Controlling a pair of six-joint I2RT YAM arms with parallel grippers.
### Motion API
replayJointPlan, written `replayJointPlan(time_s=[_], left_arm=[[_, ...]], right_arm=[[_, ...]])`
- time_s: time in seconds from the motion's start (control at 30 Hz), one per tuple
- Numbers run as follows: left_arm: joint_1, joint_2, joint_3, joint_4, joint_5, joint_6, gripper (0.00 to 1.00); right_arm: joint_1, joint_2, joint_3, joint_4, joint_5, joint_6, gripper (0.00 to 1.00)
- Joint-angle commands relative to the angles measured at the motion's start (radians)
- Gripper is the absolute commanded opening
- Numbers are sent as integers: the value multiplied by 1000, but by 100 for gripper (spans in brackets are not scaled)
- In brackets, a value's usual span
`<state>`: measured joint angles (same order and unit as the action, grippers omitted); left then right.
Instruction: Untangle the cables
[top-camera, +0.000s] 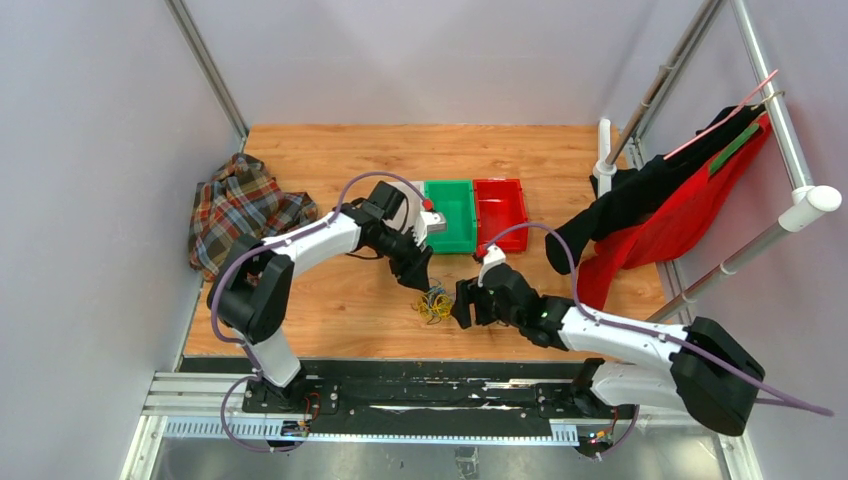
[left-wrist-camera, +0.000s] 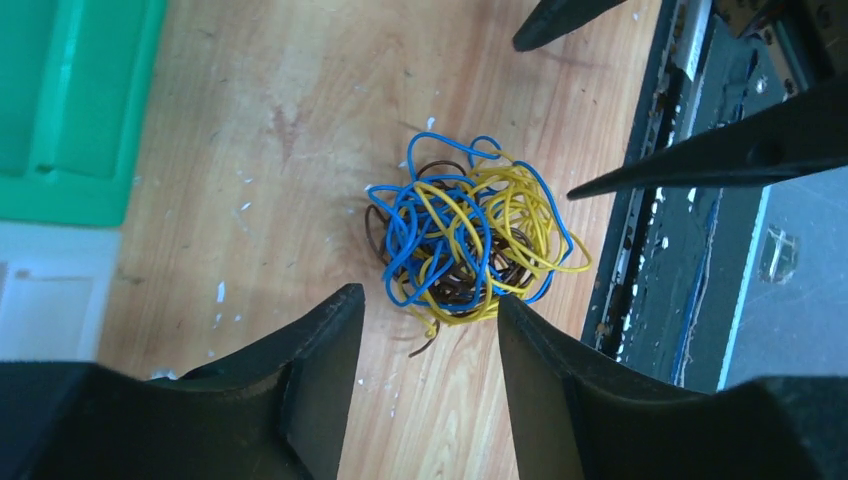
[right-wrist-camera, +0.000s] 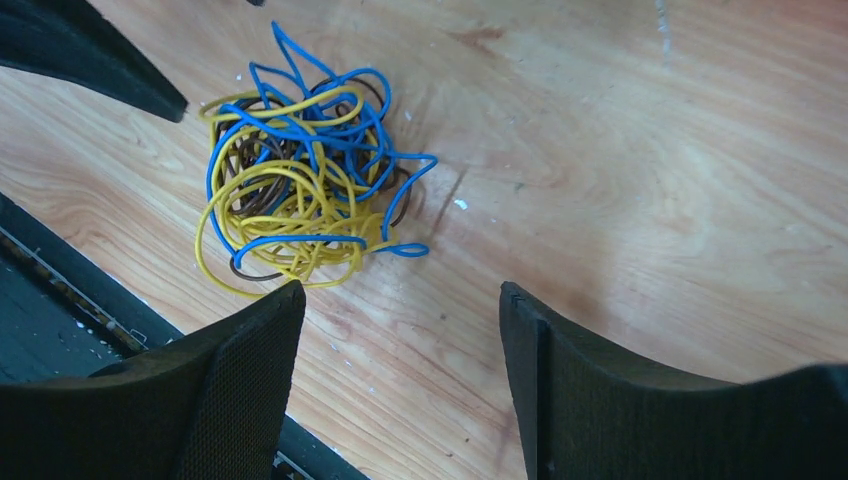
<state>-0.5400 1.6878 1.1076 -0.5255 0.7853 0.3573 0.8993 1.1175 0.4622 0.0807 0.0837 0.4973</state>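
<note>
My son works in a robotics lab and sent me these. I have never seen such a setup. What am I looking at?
These are two robot arms bolted at the near edge of a wooden table, each ending in a two-finger gripper. The wide picture looks down from above and behind. In it the left gripper and right gripper flank a small tangle of cables, blue, yellow and brown. The other two pictures come from a camera on each wrist, and the dark shapes at the bottom are that arm's own fingers. Farther back sit a green bin, a red bin and a plaid cloth. Both grippers are open and hold nothing.
</note>
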Motion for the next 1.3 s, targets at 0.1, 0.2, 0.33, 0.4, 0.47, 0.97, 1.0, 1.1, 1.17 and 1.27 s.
replayJointPlan(time_s=[0.1,0.2,0.33,0.4,0.47,0.97,1.0,1.1,1.17,1.27], left_arm=[[-41,52,8,-4,78,59,47],[-43,67,12,8,76,62,44],[-44,71,12,32,55,56,28],[-44,57,16,11,48,69,18],[-44,29,16,-26,48,93,8],[-43,-249,-17,-223,-5,54,1],[-43,-264,-18,-231,-5,48,1],[-43,-310,-18,-254,-19,39,1],[-43,-337,-13,-274,-29,39,1],[-43,-370,-1,-313,-26,39,1]], right_arm=[[103,68,10,100,114,45,71],[130,84,6,120,151,71,69],[159,94,9,134,195,87,66],[159,91,16,123,211,89,65],[159,81,18,122,227,84,65],[172,103,151,185,174,-47,66],[181,110,158,201,169,-57,67],[205,144,196,224,173,-82,67],[212,169,221,224,184,-91,66],[214,187,233,240,206,-96,64]])
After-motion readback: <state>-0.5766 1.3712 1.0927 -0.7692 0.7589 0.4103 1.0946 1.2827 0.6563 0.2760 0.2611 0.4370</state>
